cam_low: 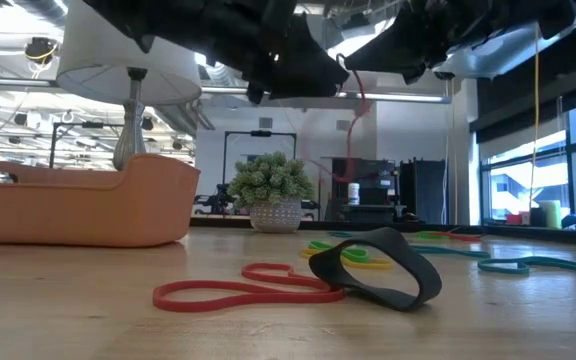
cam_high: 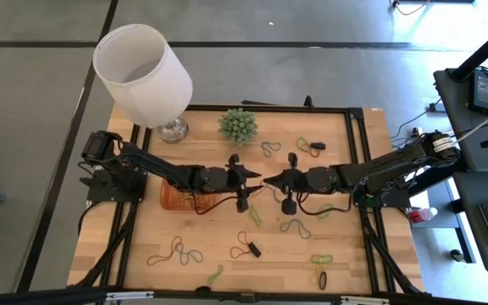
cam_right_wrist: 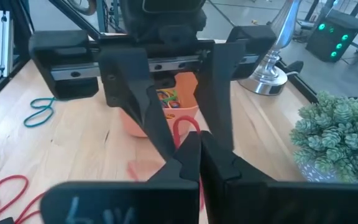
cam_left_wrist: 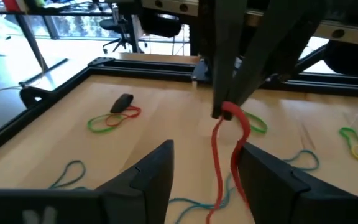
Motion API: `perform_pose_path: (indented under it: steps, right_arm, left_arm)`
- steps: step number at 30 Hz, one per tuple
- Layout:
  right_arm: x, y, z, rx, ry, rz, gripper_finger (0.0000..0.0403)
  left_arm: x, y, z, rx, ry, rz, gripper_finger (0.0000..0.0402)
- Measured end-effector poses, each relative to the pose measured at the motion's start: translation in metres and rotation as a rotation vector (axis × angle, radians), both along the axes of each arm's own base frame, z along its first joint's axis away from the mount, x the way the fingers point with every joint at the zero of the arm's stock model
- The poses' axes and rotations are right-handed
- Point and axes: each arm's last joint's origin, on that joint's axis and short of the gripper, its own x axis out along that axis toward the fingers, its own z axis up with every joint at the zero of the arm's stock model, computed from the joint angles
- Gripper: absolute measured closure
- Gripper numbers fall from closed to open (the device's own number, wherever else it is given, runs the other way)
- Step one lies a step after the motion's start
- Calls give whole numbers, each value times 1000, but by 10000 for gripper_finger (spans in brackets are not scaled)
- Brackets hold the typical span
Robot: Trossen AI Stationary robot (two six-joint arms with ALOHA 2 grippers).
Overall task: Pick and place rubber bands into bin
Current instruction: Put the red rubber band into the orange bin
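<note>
My right gripper [cam_high: 268, 180] is shut on a red rubber band [cam_left_wrist: 216, 155] above the table's middle. My left gripper [cam_high: 252, 180] faces it, open, and the hanging band passes down between its two fingers [cam_left_wrist: 157, 174]; I cannot tell whether they touch it. The orange bin [cam_high: 179, 200] stands on the table under the left arm, with a few bands inside [cam_right_wrist: 166, 98]. More rubber bands lie loose on the table, among them a red one [cam_low: 238, 290] and a black one [cam_low: 380, 266]. My right gripper pinches the red band's top end [cam_left_wrist: 227, 113] between its two fingertips, coming nearly level from the table's right side. The band hangs slack below the fingers as a long narrow loop, clear of the table.
A lamp with a white shade [cam_high: 142, 72] and a spiky green plant [cam_high: 238, 125] stand at the table's far edge. Loose bands lie near the front [cam_high: 176, 252], [cam_high: 246, 247], [cam_high: 320, 267] and at the far right [cam_high: 307, 146]. A black frame [cam_high: 358, 144] edges the table.
</note>
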Motion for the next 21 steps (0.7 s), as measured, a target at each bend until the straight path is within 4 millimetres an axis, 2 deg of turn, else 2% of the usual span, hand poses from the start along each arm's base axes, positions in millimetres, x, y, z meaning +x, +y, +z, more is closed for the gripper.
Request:
perform_pose_path:
  steps: [5, 12, 18, 21]
  right_arm:
    - [0, 0, 0, 1, 0, -1, 403]
    - [0, 0, -1, 15, 5, -5, 390]
    - [-2, 0, -5, 47, 40, -22, 355]
    - [-3, -1, -9, 67, 81, -36, 336]
  left_arm:
    - [0, 0, 0, -1, 1, -4, 277]
    - [0, -2, 1, -17, 3, -74, 390]
    - [-1, -2, 1, 74, 25, -88, 397]
    - [-5, -1, 9, 79, 20, -76, 398]
